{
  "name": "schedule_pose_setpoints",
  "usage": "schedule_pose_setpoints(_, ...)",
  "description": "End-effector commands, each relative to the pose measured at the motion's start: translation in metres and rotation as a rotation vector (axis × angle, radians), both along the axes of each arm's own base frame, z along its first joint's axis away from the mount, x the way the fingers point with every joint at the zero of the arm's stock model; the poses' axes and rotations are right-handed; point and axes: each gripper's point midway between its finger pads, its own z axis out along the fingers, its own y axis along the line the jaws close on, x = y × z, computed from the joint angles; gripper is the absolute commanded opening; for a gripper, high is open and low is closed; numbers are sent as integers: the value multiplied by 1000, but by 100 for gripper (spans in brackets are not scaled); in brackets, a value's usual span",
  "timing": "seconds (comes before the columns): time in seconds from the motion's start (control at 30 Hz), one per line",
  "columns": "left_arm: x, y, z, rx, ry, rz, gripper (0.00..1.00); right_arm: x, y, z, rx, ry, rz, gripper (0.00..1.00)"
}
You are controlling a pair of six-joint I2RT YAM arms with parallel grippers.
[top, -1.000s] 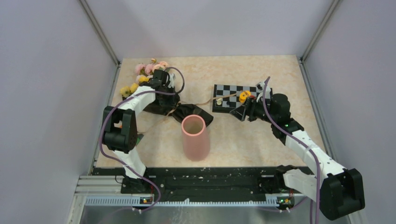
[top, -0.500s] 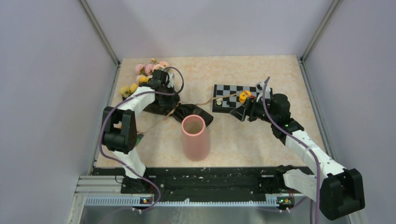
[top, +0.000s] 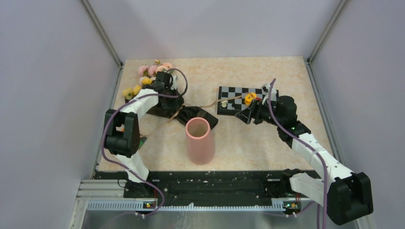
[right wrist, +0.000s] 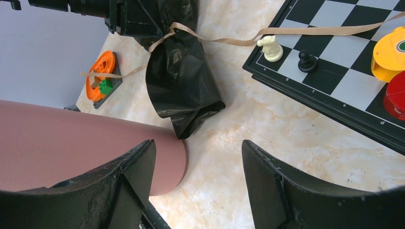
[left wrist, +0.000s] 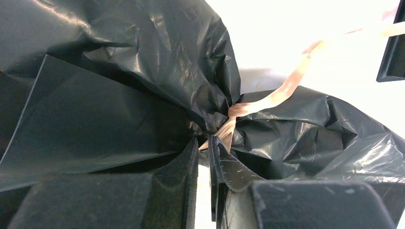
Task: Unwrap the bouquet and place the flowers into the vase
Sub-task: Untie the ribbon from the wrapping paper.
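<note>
One bouquet (right wrist: 181, 81), one pink vase (top: 199, 143), one chessboard (right wrist: 344, 81), one white chess piece (right wrist: 271, 47), one black pawn (right wrist: 306, 61), one orange reel (right wrist: 101, 76)

text: none legible | chessboard (right wrist: 334, 88) edge marks — too small

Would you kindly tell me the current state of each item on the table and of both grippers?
Bouquet: lying down, wrapped and tied.
Ribbon: knotted, loose end across the chessboard.
Vase: upright, empty.
Left gripper: slightly open, by ribbon at knot.
Right gripper: open, empty.
</note>
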Motion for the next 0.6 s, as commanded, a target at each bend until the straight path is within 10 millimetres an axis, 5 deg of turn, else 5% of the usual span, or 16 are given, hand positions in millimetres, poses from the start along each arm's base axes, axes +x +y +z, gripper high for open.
schedule_pose_setpoints(0.0, 3, -5, 0, -13, -11, -19, 18, 1, 0, 2, -11, -33, 11, 68)
schedule_pose_setpoints(0.57, -4, -7, -24, 51, 49, -37, 22, 2, 2, -3, -10, -25, 18, 68)
